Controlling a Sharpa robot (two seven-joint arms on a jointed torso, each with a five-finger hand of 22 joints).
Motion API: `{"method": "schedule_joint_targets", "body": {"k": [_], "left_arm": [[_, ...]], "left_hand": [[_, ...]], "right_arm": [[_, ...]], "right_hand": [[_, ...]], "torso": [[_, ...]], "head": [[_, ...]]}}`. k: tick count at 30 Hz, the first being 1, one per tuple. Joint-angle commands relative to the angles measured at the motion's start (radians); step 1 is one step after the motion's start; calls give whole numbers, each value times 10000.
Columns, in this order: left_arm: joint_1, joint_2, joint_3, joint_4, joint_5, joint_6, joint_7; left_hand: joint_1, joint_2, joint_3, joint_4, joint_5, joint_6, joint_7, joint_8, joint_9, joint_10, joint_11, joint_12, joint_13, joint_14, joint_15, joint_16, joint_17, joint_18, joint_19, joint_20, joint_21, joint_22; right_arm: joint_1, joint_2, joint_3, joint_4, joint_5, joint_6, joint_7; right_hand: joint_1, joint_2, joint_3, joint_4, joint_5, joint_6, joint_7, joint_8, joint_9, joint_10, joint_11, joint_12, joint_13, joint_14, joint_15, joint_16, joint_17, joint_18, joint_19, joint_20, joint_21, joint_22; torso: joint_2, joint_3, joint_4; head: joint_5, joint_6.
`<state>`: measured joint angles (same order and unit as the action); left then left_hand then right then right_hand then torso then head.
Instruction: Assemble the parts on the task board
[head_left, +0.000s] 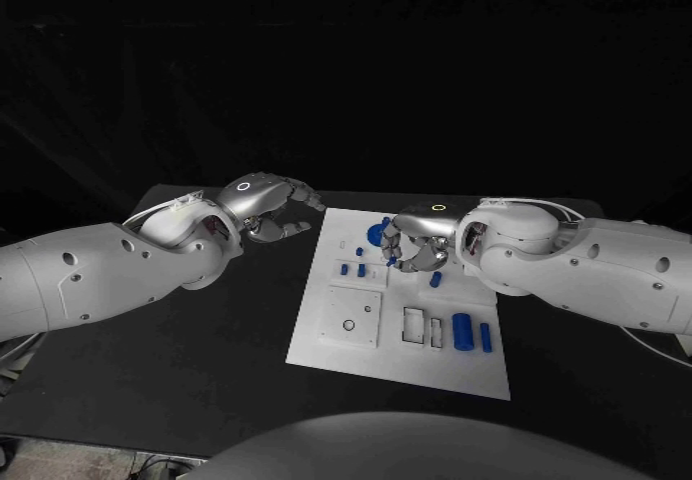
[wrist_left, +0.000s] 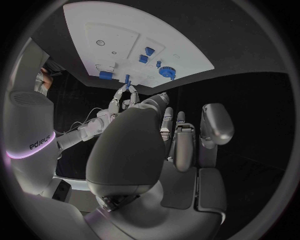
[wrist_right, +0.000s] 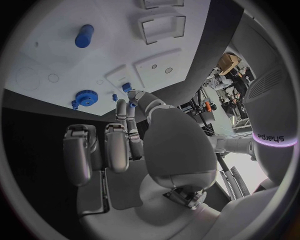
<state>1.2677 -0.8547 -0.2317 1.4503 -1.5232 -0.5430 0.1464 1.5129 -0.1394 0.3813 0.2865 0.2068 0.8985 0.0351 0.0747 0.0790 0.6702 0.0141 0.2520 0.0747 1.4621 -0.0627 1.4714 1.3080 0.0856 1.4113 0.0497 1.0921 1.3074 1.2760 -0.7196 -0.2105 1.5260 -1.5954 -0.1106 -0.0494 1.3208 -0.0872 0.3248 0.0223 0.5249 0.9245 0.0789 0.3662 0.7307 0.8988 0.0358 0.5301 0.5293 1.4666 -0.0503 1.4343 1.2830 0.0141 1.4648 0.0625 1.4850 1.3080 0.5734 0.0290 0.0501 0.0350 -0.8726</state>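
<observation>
**Inspector:** Task board (head_left: 335, 345) lies flat in the middle of the black table (head_left: 173, 360), its long side running away from the robot. Parts on it?

**Assistant:** A blue gear (head_left: 376, 234) sits near the far edge. Two small blue pegs (head_left: 352, 269) stand just beside each other left of centre, and another short blue piece (head_left: 436, 280) lies near the right hand. Near the front right, a larger blue cylinder (head_left: 463, 331) lies alongside a slimmer blue bar (head_left: 486, 337), next to the rectangular slots (head_left: 423, 328).

**Inspector:** Right hand?

**Assistant:** The right hand (head_left: 415, 245) is over the far part of the board, just beside the gear, fingers curled downward. The left wrist view shows a thin blue pin (wrist_left: 127, 80) pinched between its fingertips (wrist_left: 119, 93).

**Inspector:** Left hand?

**Assistant:** The left hand (head_left: 271, 207) hovers off the board's far left corner, above the table, fingers bent inward and apart. It holds nothing that I can see.
</observation>
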Motion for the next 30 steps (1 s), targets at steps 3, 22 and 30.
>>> {"method": "schedule_joint_targets", "body": {"k": [3, 22, 30], "left_arm": [[4, 48, 6, 20, 60, 170, -55], [4, 174, 7, -29, 61, 230, -25], [3, 181, 6, -44, 71, 239, -19]], "left_hand": [[55, 0, 53, 2, -6, -17, -32, 0, -7, 82, 13, 35, -12, 13, 44, 6, 502, 22, 42, 20, -46, 1473], [49, 4, 56, 6, -8, -21, -28, -4, -9, 85, 17, 38, -15, 15, 48, 9, 507, 21, 43, 23, -40, 1475], [50, 9, 64, 4, -7, -23, -19, -7, -10, 89, 23, 43, -18, 9, 52, 4, 496, 19, 45, 27, -35, 1476]], "right_arm": [[-65, 325, 1, -159, -38, 735, -214], [-672, 857, 2, -281, -596, 451, -255], [-845, 897, 2, -247, -708, 262, -271]], "right_hand": [[-53, 18, 76, -11, 52, -58, 18, -58, 1, -25, 83, -48, -20, 0, 84, -40, -30, 130, 375, 45, -44, 2264], [-53, 22, 95, -19, 68, -43, 19, -66, 6, -12, 96, -61, -28, -16, 115, -59, -65, 130, 373, 63, -48, 2264], [-41, 20, 122, -41, 97, -30, 29, -79, 12, -6, 110, -79, -38, -39, 156, -87, -120, 143, 337, 91, -95, 2245]], "torso": [[-3, 8, 9], [-17, 0, -3], [-14, 0, -10]], "head": [[106, 0], [226, 0], [242, 0]]}}
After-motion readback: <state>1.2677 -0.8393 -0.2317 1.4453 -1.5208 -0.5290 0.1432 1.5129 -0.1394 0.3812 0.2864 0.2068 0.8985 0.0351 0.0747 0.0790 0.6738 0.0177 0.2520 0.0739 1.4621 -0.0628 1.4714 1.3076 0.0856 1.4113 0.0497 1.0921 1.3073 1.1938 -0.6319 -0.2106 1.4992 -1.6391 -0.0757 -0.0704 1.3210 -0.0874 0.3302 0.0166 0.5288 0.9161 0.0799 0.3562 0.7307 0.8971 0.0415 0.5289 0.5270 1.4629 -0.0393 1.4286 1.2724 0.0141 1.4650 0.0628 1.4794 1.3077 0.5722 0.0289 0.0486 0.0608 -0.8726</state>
